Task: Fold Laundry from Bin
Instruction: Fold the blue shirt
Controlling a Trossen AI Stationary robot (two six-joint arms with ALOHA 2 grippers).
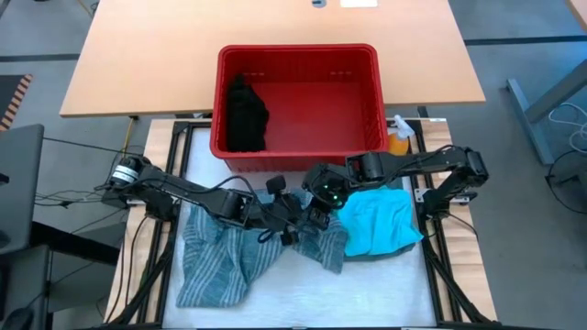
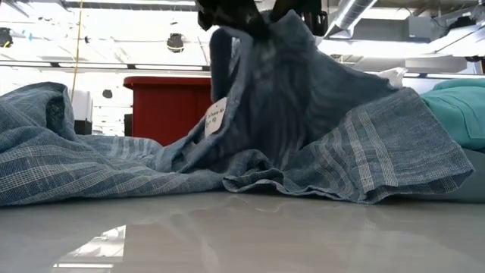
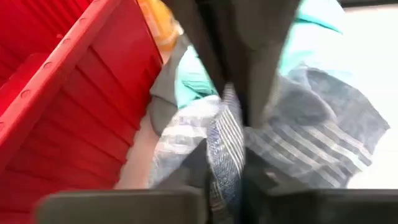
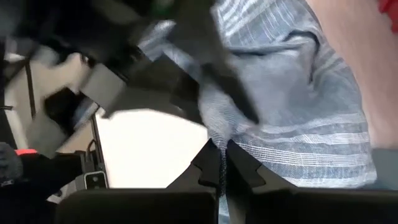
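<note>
Both end effectors meet over the middle of the desk (image 1: 404, 293). The left end effector (image 1: 286, 218) is pinched onto a fold of the blue-grey striped cloth (image 1: 225, 261), and the right end effector (image 1: 316, 216) is clamped on the same cloth just beside it. A teal garment (image 1: 381, 220) lies beside the right one. Beyond both stands the red bin (image 1: 298, 96), holding a black garment (image 1: 246, 115).

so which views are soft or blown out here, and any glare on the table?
High view: sharp, evenly lit, bin and striped cloth crisp. Low view: tabletop mirrors bright ceiling light, the room behind is overexposed, the cloth stays readable. Left wrist view: motion-blurred throughout, fingers smeared. Right wrist view: the dark arm parts nearby are blurred, cloth stripes fairly clear, a blown-out white patch of table.
</note>
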